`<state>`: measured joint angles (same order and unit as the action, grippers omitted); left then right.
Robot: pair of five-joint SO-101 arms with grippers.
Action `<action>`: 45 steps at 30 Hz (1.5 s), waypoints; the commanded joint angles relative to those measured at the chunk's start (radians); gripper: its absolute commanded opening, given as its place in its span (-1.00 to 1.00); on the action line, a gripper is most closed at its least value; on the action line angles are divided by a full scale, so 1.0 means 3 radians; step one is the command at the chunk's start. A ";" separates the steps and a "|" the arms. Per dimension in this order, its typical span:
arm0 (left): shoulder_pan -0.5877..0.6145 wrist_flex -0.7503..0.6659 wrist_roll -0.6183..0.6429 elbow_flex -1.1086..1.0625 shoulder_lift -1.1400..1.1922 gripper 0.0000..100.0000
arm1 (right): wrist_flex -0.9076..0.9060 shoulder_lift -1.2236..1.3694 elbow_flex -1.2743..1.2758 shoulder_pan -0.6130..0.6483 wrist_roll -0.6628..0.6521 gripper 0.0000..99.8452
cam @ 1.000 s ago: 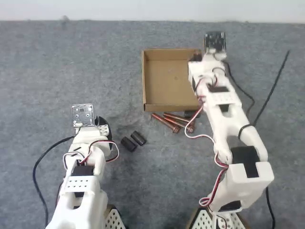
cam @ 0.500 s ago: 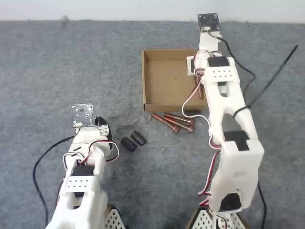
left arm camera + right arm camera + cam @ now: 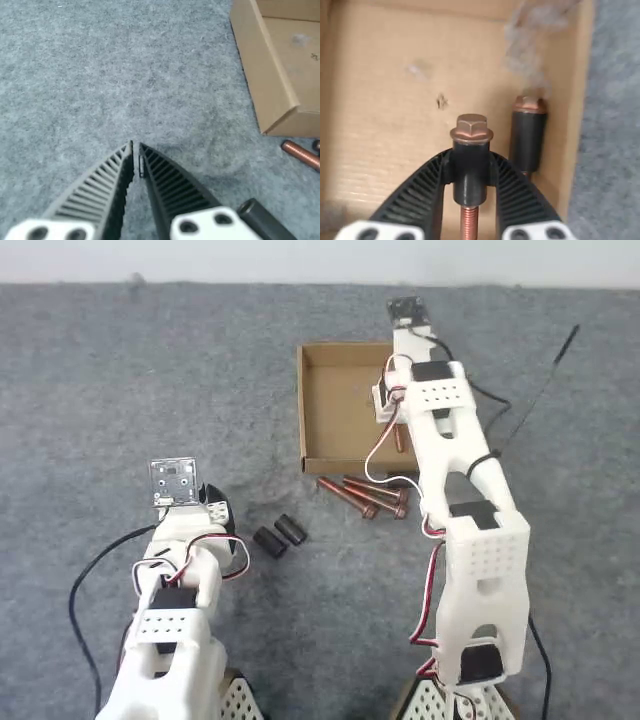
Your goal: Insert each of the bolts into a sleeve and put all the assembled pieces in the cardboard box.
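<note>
My right gripper (image 3: pixel 470 156) is shut on an assembled piece (image 3: pixel 470 175), a copper bolt in a black sleeve, held just above the floor of the cardboard box (image 3: pixel 385 125). A second assembled piece (image 3: pixel 527 137) lies in the box by its wall. In the high view the right arm hangs over the box (image 3: pixel 335 405), and the held bolt's copper end (image 3: pixel 399 438) shows beneath it. Three loose bolts (image 3: pixel 362 492) lie in front of the box, with two black sleeves (image 3: pixel 278 535) to their left. My left gripper (image 3: pixel 135 147) is shut and empty over the carpet, left of the sleeves.
Grey carpet (image 3: pixel 130 380) covers the whole table. In the left wrist view, the box's near corner (image 3: pixel 272 70), two bolt ends (image 3: pixel 300 153) and a sleeve (image 3: pixel 260 217) show. Cables trail from both arms. Open carpet lies left of the box.
The right arm has swung left and down with the assembled piece, from the box's right edge to over the box's inside. The left arm has not moved.
</note>
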<state>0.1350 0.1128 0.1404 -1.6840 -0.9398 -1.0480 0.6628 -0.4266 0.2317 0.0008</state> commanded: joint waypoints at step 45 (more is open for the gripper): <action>0.0010 -0.0005 -0.0031 0.0038 -0.0123 -0.98 | -0.2064 -0.1486 -0.0220 0.0458 -0.0522 -0.97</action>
<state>0.1366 0.1128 0.1373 -1.6840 -0.9398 -1.5712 0.3422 -0.4373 0.3253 -0.1373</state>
